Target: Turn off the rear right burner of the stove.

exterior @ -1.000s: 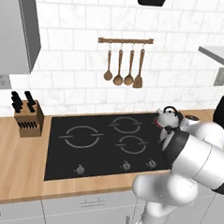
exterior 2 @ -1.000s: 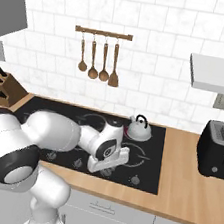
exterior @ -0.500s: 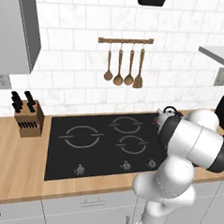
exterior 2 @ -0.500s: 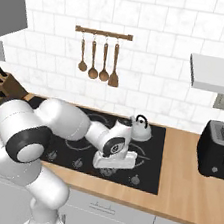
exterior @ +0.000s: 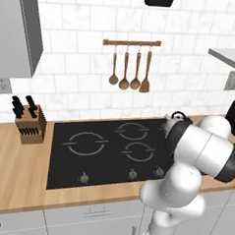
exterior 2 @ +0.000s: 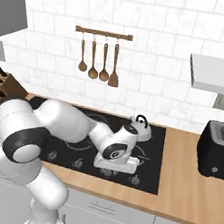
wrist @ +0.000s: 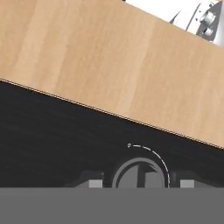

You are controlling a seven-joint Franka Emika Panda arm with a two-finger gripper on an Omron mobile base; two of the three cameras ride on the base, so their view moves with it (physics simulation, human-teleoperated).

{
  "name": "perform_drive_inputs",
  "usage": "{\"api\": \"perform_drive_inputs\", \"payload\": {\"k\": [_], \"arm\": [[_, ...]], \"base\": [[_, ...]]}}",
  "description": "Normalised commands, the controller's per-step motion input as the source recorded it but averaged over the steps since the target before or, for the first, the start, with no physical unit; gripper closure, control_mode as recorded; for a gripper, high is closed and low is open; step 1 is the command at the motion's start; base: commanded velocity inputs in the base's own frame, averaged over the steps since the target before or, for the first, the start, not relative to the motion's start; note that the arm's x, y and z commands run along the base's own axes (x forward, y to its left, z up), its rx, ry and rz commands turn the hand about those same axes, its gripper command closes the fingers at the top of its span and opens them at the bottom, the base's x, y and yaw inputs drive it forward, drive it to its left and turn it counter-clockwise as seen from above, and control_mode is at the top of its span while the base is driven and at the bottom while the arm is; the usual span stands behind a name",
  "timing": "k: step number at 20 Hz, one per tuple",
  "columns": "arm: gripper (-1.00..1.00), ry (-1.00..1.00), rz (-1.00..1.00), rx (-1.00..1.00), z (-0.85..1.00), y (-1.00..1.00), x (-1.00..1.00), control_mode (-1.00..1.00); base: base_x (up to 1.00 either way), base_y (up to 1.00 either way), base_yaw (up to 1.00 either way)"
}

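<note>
We see the wide flat black glass stove (exterior: 107, 151) set into the light wooden worktop (exterior: 17, 175), with grey-lined burner rings on its surface and a row of small round dark knobs along its front edge. At the stove's rear right stands a small silver kettle with a black handle (exterior 2: 141, 127); it covers the rear right burner there, so we cannot make out that burner itself.

In the right base view the white arm reaches low over the front right of the stove, and its white hand (exterior 2: 117, 161) hangs just above the knob row. In the hand view a round dark knob with a white arc marking (wrist: 139, 174) lies directly ahead, at the bottom of the picture, close to the stove's front edge and the worktop strip beyond it. Pale blocks stand either side of the knob, yet we cannot tell whether the tool is released or clenched on it.

A wooden knife block (exterior: 30, 124) stands left of the stove, a black toaster (exterior 2: 220, 149) to its right, and wooden utensils on a wall rail (exterior: 130, 66) hang above.
</note>
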Motion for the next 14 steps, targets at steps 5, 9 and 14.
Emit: {"api": "perform_drive_inputs", "payload": {"k": [5, 9, 14], "arm": [[1.0, 0.0, -0.97, -0.01, -0.07, 0.14, 0.0, -1.0], [1.0, 0.0, -1.0, 0.0, -0.14, 0.06, 0.04, -1.0], [1.0, 0.03, -0.35, 0.01, -0.03, 0.09, -0.03, -1.0]], "base": [[0.0, 0.0, 0.0], [0.0, 0.0, 0.0], [0.0, 0.0, 0.0]]}}
